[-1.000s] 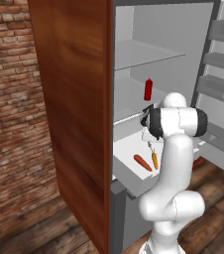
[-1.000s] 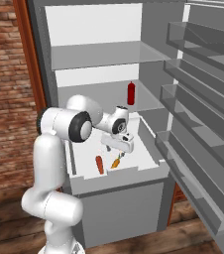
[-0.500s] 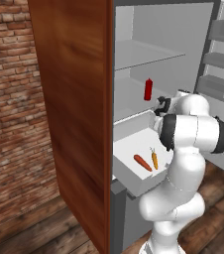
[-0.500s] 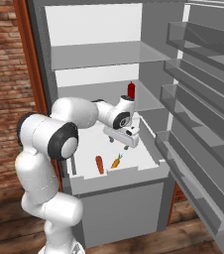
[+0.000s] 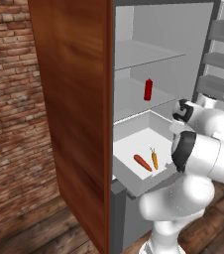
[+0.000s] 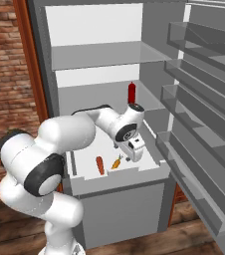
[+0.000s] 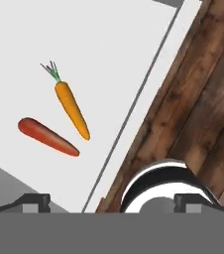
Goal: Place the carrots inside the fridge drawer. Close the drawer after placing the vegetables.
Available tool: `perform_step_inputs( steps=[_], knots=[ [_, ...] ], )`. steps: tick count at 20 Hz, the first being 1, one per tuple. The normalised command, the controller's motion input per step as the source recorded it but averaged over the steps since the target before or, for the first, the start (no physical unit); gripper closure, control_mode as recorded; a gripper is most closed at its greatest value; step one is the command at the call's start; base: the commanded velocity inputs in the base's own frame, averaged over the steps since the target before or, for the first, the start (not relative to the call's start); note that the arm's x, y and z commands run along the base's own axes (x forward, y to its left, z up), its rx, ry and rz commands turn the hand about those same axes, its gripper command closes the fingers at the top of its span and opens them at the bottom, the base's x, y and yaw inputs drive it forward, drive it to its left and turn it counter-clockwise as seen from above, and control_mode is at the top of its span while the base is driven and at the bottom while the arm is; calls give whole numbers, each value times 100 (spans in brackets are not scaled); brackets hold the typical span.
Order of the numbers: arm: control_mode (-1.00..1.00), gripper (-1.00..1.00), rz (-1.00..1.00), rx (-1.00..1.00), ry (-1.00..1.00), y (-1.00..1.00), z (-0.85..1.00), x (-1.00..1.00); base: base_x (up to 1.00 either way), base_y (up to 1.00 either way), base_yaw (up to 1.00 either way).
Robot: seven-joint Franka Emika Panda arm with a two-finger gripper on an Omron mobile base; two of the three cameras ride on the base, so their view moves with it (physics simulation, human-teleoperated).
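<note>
Two carrots, one orange-red (image 7: pixel 48 136) and one orange with a green top (image 7: pixel 72 110), lie side by side in the open fridge drawer (image 6: pixel 114 175). A red bottle (image 6: pixel 131 92) stands on the shelf behind. The pincer (image 6: pixel 133 150) hovers above the drawer's right side, empty, fingertips (image 7: pixel 33 200) spread wide.

In the left base view we see the arm's white bulk covering the gripper and the drawer's (image 5: pixel 134 144) right front corner. From the hand view the finger tips (image 7: pixel 34 201) show at the lower left and lower right, so we can tell their gap is wide. The fridge door (image 6: pixel 204 124) runs off the right edge.
</note>
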Motion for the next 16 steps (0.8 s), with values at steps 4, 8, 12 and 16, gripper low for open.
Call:
perform_step_inputs(
  steps=[4,8,12,16],
  knots=[
    [-100,-100,-27,1,0,-21,0,-49,0,0,0],
    [-100,-100,-24,0,3,-31,-1,-34,0,0,0],
    [-100,-100,-20,0,3,-35,-8,-21,0,0,0],
    [-100,-100,-16,0,1,-34,-19,-1,0,0,0]
  ],
)
